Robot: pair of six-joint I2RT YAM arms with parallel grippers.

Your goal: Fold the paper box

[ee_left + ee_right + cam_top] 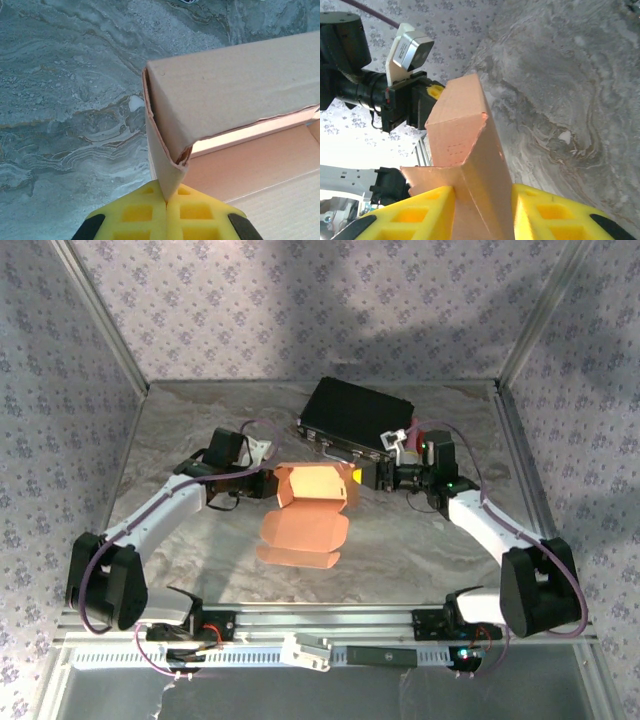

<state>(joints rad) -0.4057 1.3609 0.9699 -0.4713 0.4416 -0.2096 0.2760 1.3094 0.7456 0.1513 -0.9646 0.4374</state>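
Observation:
The salmon-pink paper box point(305, 525) lies half folded at the table's middle, its walls raised at the far side and a flat lid panel spread toward me. My left gripper point(268, 480) holds the box's left end. In the left wrist view its yellow pads point(167, 202) are shut on a thin corner flap of the box point(235, 85). My right gripper point(362, 478) is at the box's right end. In the right wrist view its yellow fingers point(484, 212) stand part open around the folded end wall of the box point(462, 125).
A black hard case point(355, 415) with metal latches lies just behind the box, close to the right wrist. Patterned walls and metal posts close in the marbled table point(200, 410). A rail point(330, 620) runs along the near edge.

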